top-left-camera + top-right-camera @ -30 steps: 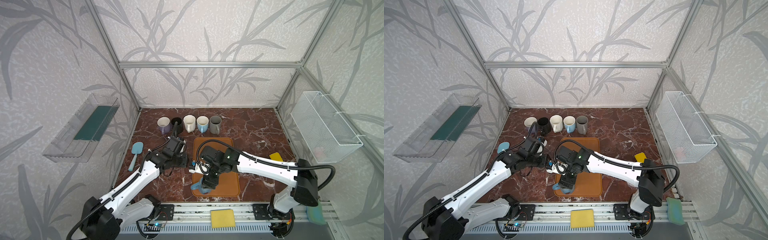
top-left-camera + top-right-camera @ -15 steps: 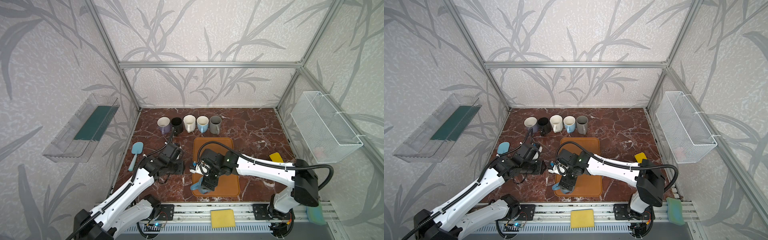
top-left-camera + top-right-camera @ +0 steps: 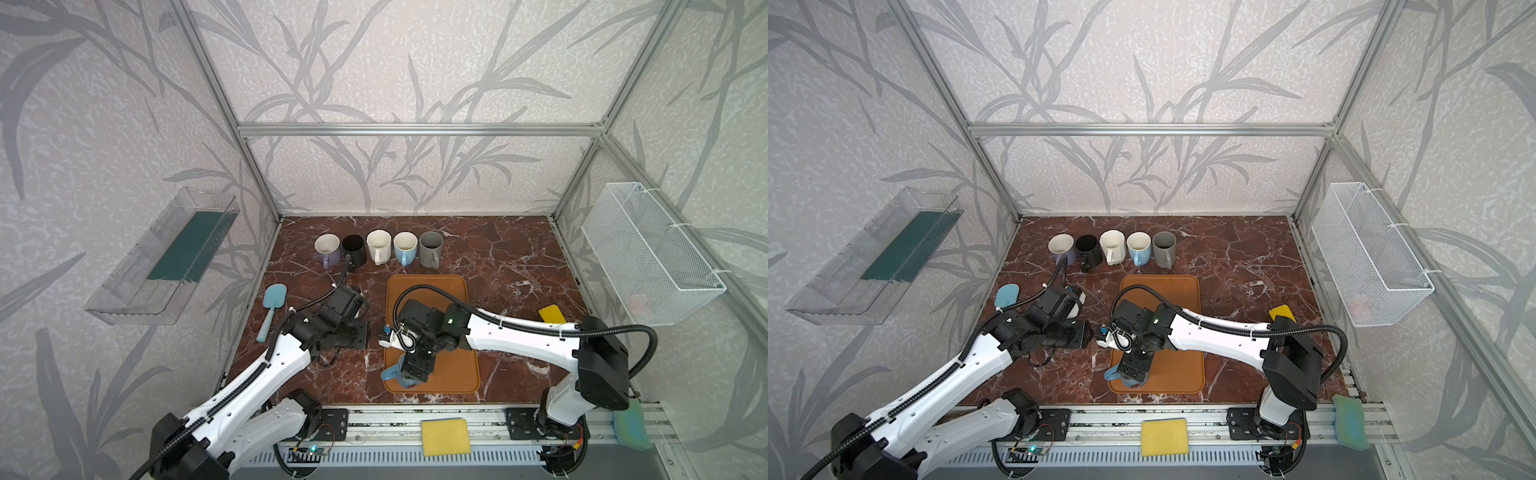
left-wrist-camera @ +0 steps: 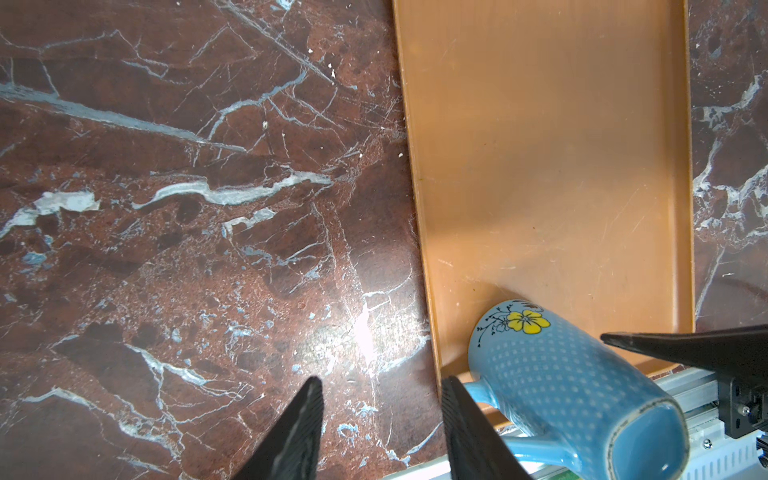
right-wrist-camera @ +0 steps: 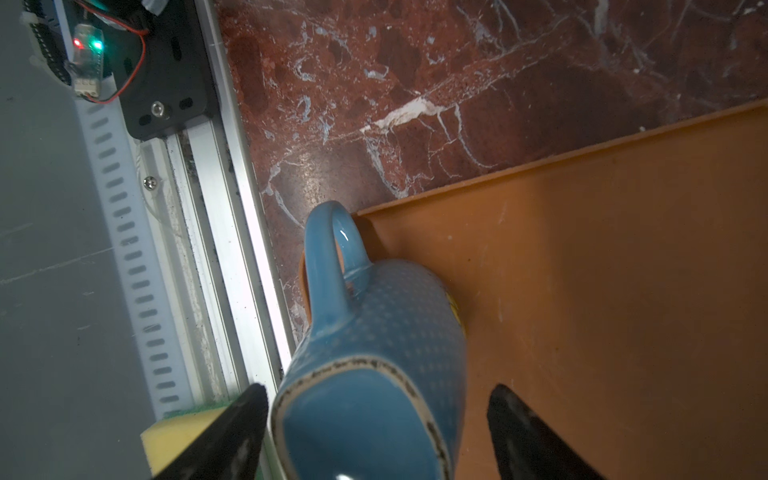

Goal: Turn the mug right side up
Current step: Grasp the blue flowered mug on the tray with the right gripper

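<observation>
1. The mug [image 5: 386, 332] stands in the corner of the tray [image 3: 453, 299] nearest the rail [image 5: 232, 208], on the left arm's side.
2. Its long axis runs up and down, or close to it. The wrist views slant it, so I can't rule out a slight lean.
3. The end facing up looks closed: a flat blue face inside a rough dark ring. I read that as the base, so the mouth is down and the mug is not yet turned.
4. The handle [image 5: 328, 257] sticks out past the tray's corner, away from the tray's middle. That leaves the mug's two flanks free for a side grip.
5. The right claw [image 5: 376, 390] hangs over the mug with its jaws wide, one on each side of the body. A clear gap shows at one finger, so nothing is clamped. This straddle suits gripping the body, lifting it and rolling it over.
6. The left claw [image 4: 382, 382] is beside the tray over the bare table [image 4: 166, 208], apart from the mug. Its jaws are half apart and hold nothing. I judge it stands off to leave room.
7. The rest of the tray is bare, which gives space to set the mug down.
</observation>
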